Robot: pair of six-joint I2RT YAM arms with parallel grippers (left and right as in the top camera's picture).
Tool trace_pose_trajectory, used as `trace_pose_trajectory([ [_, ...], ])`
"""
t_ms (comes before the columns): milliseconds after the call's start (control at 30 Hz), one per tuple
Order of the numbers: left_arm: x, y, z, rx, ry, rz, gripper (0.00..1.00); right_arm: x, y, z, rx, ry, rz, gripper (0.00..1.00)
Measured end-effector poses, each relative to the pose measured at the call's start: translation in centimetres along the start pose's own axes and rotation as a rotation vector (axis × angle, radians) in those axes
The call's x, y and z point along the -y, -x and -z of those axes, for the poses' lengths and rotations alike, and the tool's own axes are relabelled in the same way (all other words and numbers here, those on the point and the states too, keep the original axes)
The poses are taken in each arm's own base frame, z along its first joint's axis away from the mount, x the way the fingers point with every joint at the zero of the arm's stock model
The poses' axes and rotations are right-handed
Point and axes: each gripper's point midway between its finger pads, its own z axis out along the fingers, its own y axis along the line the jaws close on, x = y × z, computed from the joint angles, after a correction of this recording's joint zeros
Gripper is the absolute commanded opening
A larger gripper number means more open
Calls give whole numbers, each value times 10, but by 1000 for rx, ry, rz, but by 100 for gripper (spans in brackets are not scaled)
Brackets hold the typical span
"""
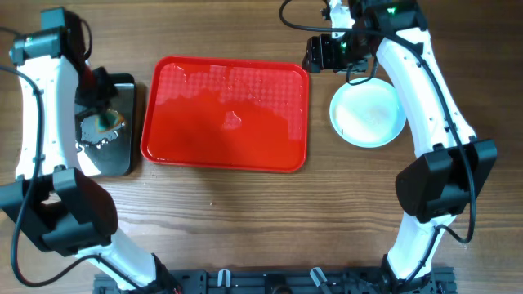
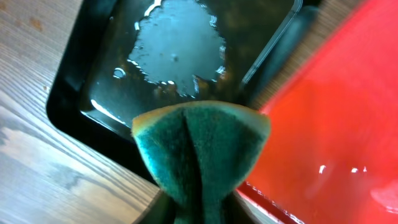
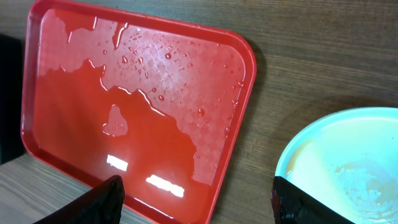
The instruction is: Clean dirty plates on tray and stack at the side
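plates (image 1: pixel 368 113) wet, prob slippery, stiff, so pinch rim. left gripper (image 1: pixel 100 121) squeezing sponge (image 2: pixel 200 149), right gripper (image 3: pixel 211 202) spread, empty

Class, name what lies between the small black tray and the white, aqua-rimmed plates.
The large, flat, bright red plastic tray lies between them, wet and holding no plates, as the overhead view shows.

Red tray (image 1: pixel 204 122), white plate (image 1: pixel 368 113) (aqua-rimmed), green sponge (image 2: pixel 202 155).

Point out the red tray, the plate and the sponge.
red tray (image 1: pixel 196 122): overhead view, bare wet floor.
plate (image 1: pixel 368 114): overhead view, white centre.
sponge (image 2: pixel 200 149): left wrist view, green folded face.
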Motion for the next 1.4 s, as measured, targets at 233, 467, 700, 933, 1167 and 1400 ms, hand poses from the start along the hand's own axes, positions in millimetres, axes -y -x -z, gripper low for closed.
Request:
trace_pose_trajectory([
  [233,-12,0,-21,-21,22,38,100,-3,-7,0,-29,18,11,75],
  [467,-14,-12,88,213,-155,67,100,-36,-22,101,127,57,81,76],
  [700,-18,-26,147,361,-254,72,100,-64,-111,227,257,87,77,99],
  [933,-17,-26,147,358,-260,71,100,-73,-136,265,352,122,-17,99],
  [1167,-16,-26,147,358,-260,71,100,-45,-116,270,444,-36,-49,99],
  [1400,-16,-26,147,358,-260,71,100,-24,-87,312,842,-139,96,100],
])
